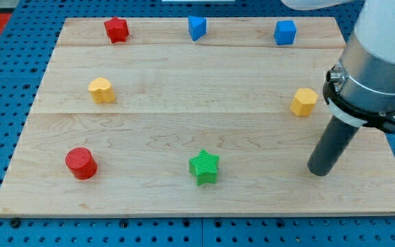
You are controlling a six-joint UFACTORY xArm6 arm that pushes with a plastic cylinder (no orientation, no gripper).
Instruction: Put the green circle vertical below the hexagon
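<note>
Camera view shows the wooden board (184, 68) with the job apparently not begun. I can find no green circle. The only visible green piece is the green star (204, 167), low in the frame just right of centre. The yellow hexagon (304, 101) sits at mid-right, well apart from it. The arm carries no jaws at all, only a dark rod, and the tip (319, 171) rests on the board at lower right. That puts it below the hexagon and well to the right of the star, touching neither. If the star is the intended piece, it has yet to be pushed rightward to sit under the hexagon.
</note>
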